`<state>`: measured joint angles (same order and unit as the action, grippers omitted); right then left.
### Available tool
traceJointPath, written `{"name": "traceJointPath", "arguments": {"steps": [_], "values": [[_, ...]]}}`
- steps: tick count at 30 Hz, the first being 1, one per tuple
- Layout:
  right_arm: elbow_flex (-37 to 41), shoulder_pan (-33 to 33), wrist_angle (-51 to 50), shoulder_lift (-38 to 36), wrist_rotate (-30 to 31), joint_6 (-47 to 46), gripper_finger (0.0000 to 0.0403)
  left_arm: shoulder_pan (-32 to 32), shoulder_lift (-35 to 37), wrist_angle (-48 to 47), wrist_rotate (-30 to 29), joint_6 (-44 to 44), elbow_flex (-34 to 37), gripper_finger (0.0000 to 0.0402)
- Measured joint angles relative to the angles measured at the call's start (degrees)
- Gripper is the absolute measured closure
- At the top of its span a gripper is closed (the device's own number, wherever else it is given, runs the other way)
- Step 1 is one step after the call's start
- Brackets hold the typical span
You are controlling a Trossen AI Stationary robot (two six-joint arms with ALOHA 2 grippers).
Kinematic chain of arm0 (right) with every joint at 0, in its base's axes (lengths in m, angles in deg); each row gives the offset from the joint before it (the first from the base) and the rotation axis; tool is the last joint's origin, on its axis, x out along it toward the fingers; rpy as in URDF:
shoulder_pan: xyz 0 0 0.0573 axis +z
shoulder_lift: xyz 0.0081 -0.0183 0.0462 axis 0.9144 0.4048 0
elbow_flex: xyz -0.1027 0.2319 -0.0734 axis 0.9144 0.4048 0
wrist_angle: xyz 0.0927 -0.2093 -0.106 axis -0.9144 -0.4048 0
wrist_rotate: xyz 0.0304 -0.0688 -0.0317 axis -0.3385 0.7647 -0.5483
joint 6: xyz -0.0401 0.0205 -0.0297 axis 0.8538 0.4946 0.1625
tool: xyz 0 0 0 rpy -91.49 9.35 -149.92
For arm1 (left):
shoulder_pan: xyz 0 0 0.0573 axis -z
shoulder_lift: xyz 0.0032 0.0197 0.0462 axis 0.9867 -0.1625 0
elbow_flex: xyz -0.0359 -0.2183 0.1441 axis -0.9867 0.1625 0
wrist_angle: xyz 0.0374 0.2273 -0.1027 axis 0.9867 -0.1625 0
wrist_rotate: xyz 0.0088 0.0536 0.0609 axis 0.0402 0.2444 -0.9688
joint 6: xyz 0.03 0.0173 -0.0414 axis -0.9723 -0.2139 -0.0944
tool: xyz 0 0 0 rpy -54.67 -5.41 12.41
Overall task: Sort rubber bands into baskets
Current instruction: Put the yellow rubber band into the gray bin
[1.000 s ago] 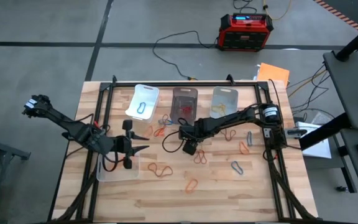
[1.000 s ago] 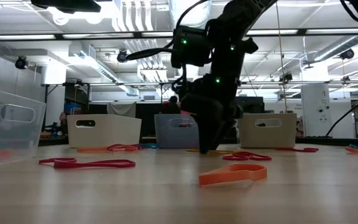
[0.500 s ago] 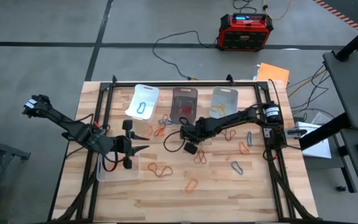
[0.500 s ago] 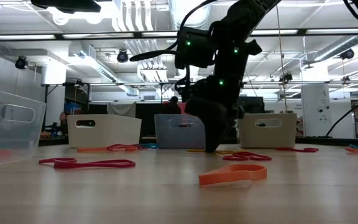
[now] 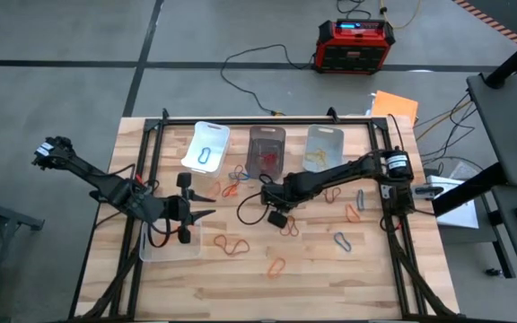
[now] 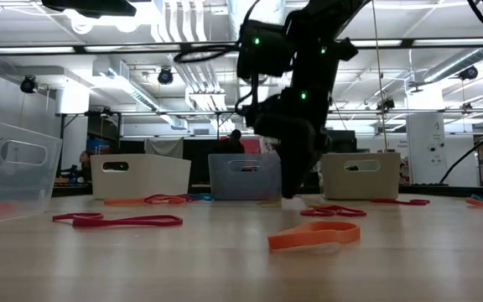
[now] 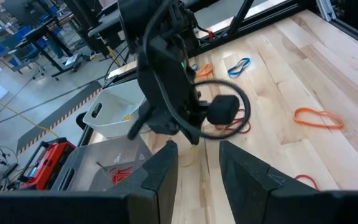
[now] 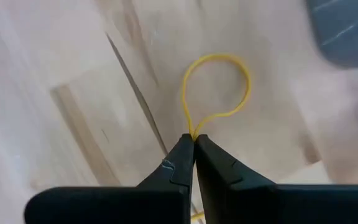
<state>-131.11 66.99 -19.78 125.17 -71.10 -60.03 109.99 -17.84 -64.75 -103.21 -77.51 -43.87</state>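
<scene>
Right end effector (image 8: 193, 138) pinched shut on a yellow rubber band (image 8: 216, 87), just above the tabletop (image 5: 330, 269) centre, at six o'clock from the smoky basket (image 5: 267, 150). Left end effector (image 5: 206, 214) parted, empty, over the clear basket (image 5: 170, 247) at eight o'clock.

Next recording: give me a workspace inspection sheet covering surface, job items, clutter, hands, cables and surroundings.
Surface: wooden table, black frame around it.
Job items: three baskets along the far edge, a clear one under the left arm; rubber bands scattered across the wood.
Clutter: nothing seen.
Hands: right hand shut on a yellow rubber band; left hand waits over the near-left clear basket.
Cables: black cable on the floor.
Surroundings: red-and-black box beyond the table.
</scene>
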Motion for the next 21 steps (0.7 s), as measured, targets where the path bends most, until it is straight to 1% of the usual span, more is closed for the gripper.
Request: {"name": "traceJointPath", "arguments": {"steps": [13,21], "values": [[-0.1,2.2,0.2,-4.8,0.7,1.0,0.0394,0.0,0.0,0.0,0.0,0.0,0.0,0.0298],[-0.2,3.8,0.5,-9.6,1.2,1.0,0.0394,0.0,0.0,0.0,0.0,0.0,0.0,0.0298]]}}
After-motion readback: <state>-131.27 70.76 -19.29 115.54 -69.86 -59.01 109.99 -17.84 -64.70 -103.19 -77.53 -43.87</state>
